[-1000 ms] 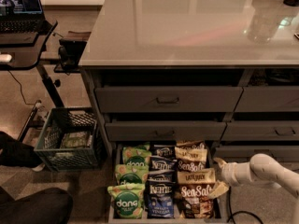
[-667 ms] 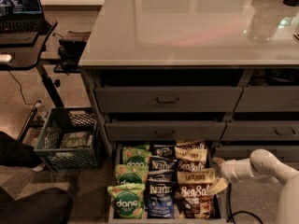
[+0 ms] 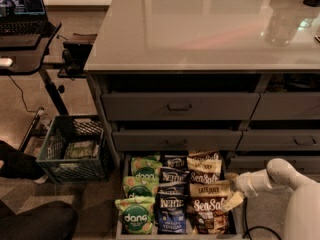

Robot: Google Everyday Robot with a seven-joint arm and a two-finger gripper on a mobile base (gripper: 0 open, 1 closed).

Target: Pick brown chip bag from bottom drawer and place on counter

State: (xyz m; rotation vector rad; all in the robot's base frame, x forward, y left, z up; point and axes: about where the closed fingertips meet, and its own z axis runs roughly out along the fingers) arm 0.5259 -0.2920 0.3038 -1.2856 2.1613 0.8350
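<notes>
I have the gripper (image 3: 232,189) low at the right of the frame, down at the right wall of the open bottom drawer (image 3: 175,236), with the white arm (image 3: 280,176) reaching in from the lower right corner. Its two tan fingers (image 3: 233,202) look spread apart with nothing between them. One sits toward the back and one toward the front, though the rear one is hard to separate from the bag tops behind it.

The drawer holds three columns of bags: green dang bags (image 3: 136,216) on the left, blue Kettle bags (image 3: 172,204) in the middle and brown ones on the right. The brown bag (image 3: 210,213) I am after stands at the front of that right column, with its "Sea Salt" lettering facing up. A second one lies just behind it and a third further back. The front finger lies at the right edge of this column, alongside the upper part of the front bag. I cannot tell whether it touches the bag or is only just beside it. The bag is not between the fingers; it lies to their left.

The counter (image 3: 200,29) is above, well apart from the gripper. A crate (image 3: 75,149) stands on the floor to the left of the drawer.
</notes>
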